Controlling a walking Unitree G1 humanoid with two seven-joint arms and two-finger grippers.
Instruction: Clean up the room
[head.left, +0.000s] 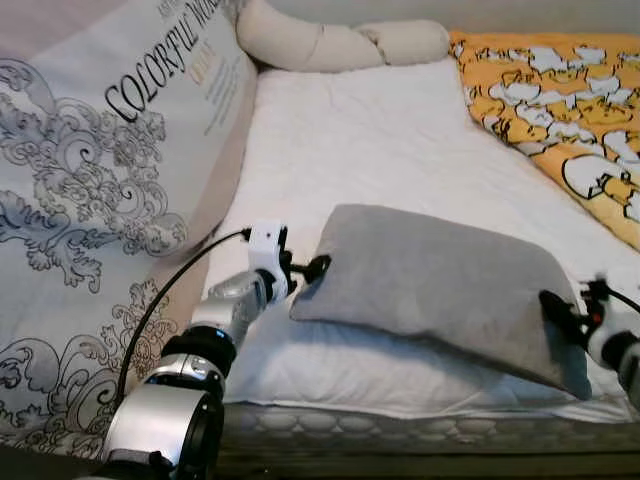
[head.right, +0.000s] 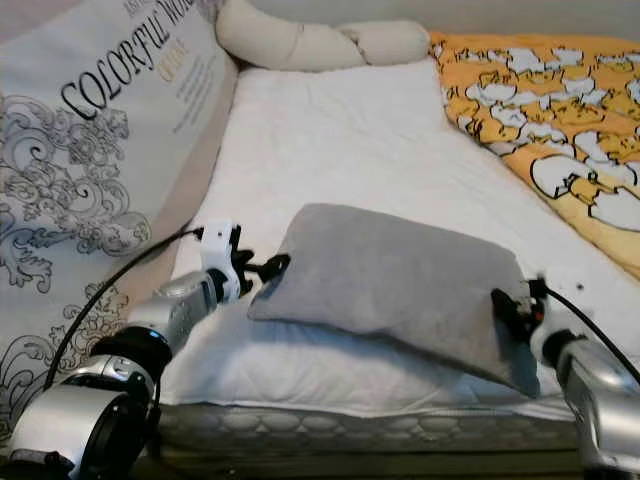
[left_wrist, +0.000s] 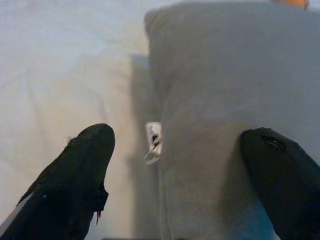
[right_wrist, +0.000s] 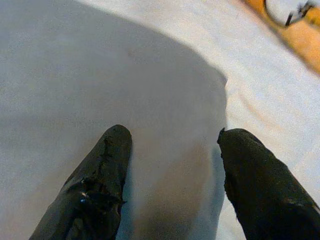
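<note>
A grey pillow (head.left: 440, 285) lies across the near part of the white mattress (head.left: 380, 140), its right corner reaching the front edge. My left gripper (head.left: 312, 268) is at the pillow's left end. In the left wrist view it (left_wrist: 178, 134) is open, one finger on the pillow (left_wrist: 225, 100) and the other over the sheet, with a small white tag (left_wrist: 153, 142) between them. My right gripper (head.left: 555, 308) is at the pillow's right end. In the right wrist view it (right_wrist: 176, 134) is open, with the pillow's corner (right_wrist: 125, 85) between its fingers.
A big packed bedding bag (head.left: 100, 180) with grey scroll print leans along the bed's left side. A cream knotted bolster (head.left: 330, 42) lies at the head. An orange quilt with white cartoon figures (head.left: 570, 110) covers the right side. The mattress edge (head.left: 400, 425) runs just below the pillow.
</note>
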